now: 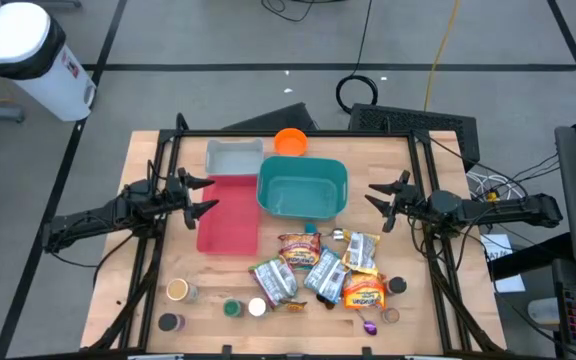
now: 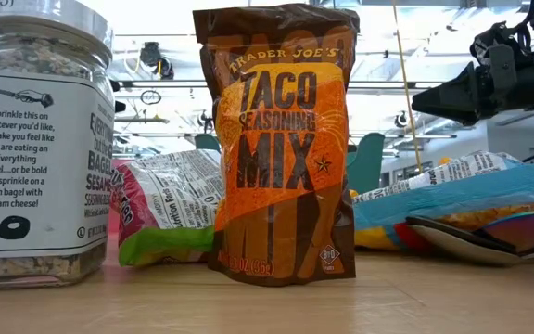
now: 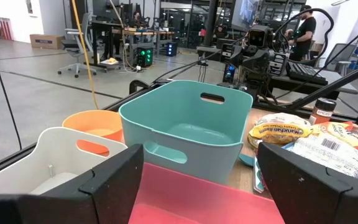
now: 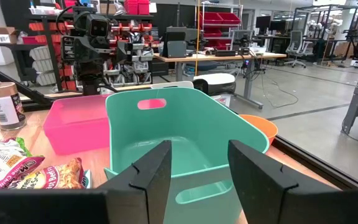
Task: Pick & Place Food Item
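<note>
Wooden surface (image 1: 238, 280), seen from above, framed by dark rails; contents as follows.

Bins: teal bin (image 1: 302, 188) near the middle toward the far edge, empty so far as its floor shows; pink tray (image 1: 228, 213) just beside it on the left arm's side; pale grey bin (image 1: 233, 156) beyond the pink tray; orange bowl (image 1: 290, 141) at the far edge, close to the teal bin.

Food items: cluster of snack packets (image 1: 318, 272) on the near half of the surface, apart from the teal bin; none lies in a bin; taco seasoning packet (image 2: 281, 139) upright close to the low camera; bagel seasoning jar (image 2: 37, 139) upright beside it; several small jars (image 1: 178, 291) along the near edge.

Left pincer (image 1: 206, 195): over the pink tray's outer edge, pointed at the teal bin; fingers (image 3: 114, 177) spread wide, holding nothing.

Right pincer (image 1: 373, 202): just beside the teal bin's opposite side, pointed at it; fingers (image 4: 148, 174) parted to a moderate gap, holding nothing.
</note>
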